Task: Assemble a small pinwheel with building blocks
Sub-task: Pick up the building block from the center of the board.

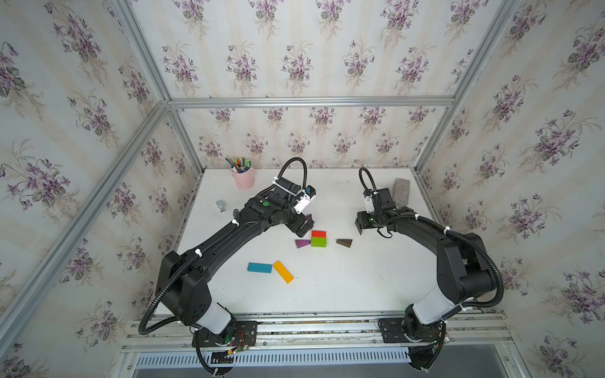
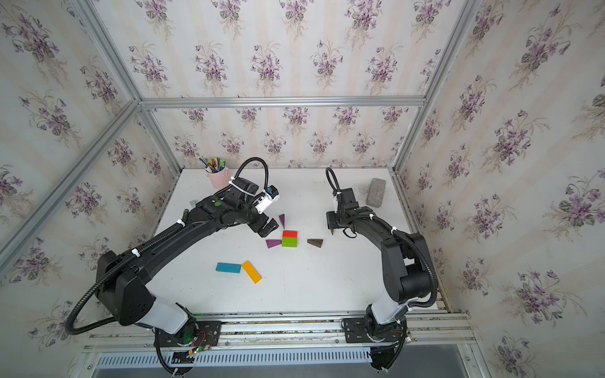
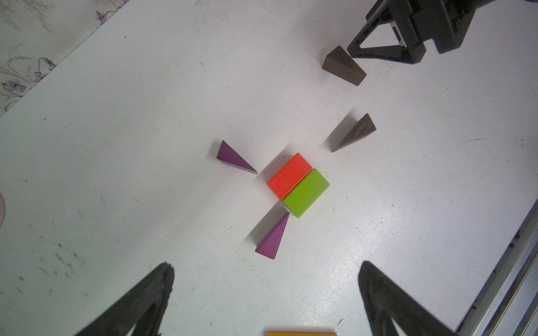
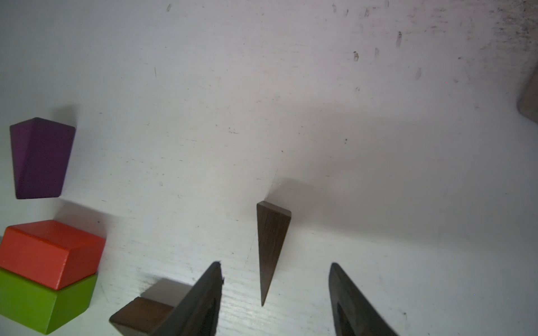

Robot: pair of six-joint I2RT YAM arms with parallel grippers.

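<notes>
At about 2 o'clock from the red block point(image 1: 318, 233), a dark brown wedge point(image 4: 272, 238) lies on the desk point(image 4: 378, 174), long axis toward 12 o'clock, thin tip between the jaws of the nearer right tool point(image 4: 275, 263), half open, empty. Left tool point(image 3: 266, 264): wide open, empty.

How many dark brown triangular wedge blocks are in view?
2. One brown wedge lies near the green rectangular block; the other wedge stands between the open fingers of the right gripper.
</notes>
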